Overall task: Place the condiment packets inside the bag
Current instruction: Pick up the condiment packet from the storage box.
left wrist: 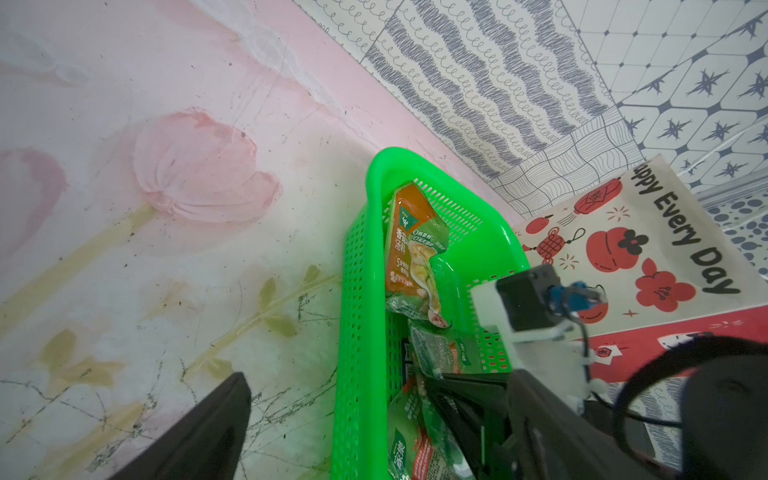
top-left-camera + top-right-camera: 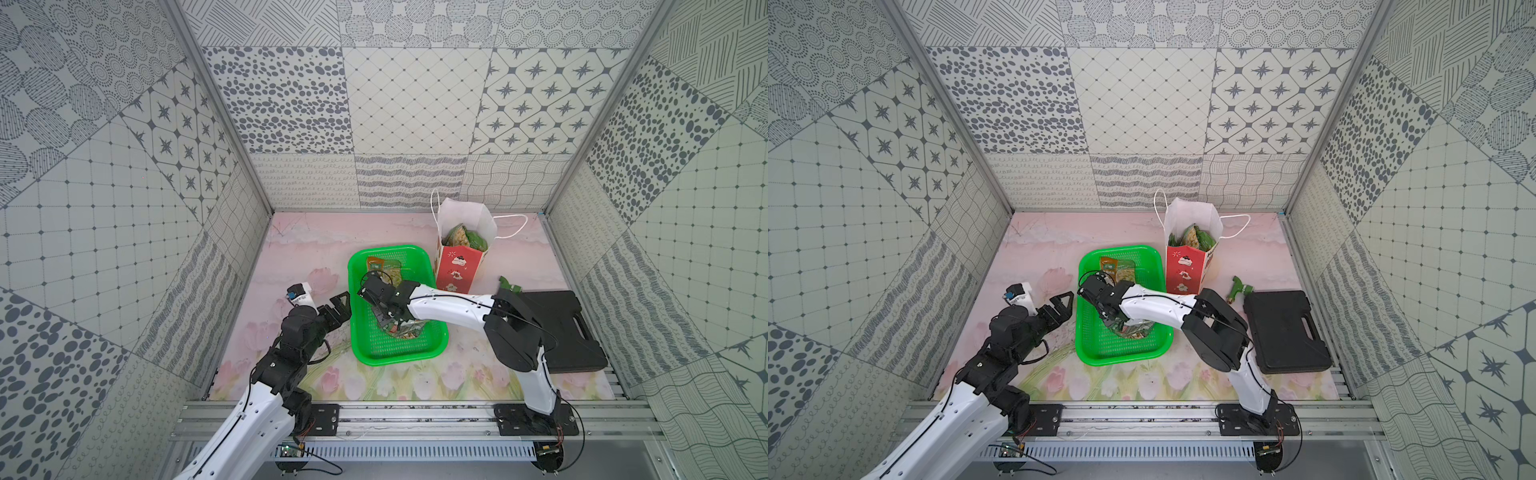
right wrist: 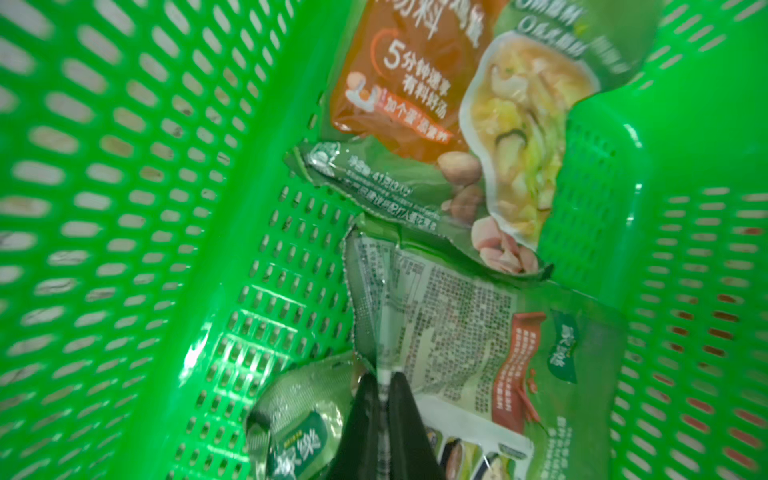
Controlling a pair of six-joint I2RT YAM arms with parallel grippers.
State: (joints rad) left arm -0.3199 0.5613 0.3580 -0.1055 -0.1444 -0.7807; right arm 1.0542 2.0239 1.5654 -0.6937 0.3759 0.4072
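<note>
The condiment packets (image 2: 384, 272) were in two places. Several lay in the green basket (image 2: 436, 347), and some stood already inside the bag (image 2: 454, 266). The bag was upright just beside the basket with its mouth open, so I think a packet could be dropped in from above.

The right gripper (image 3: 384, 379) was down in the basket, its fingers pressed together on the raised middle seam of the packet with the printed back (image 3: 453, 316). Probably this seam was chosen because a flat packet gives no other edge to take. An orange packet (image 3: 415, 83) seemed to overlap its far end and might be dragged along.

The left gripper (image 2: 338, 305) stood at the basket's side with its fingers wide apart and holding nothing, perhaps ready to steady the basket.
</note>
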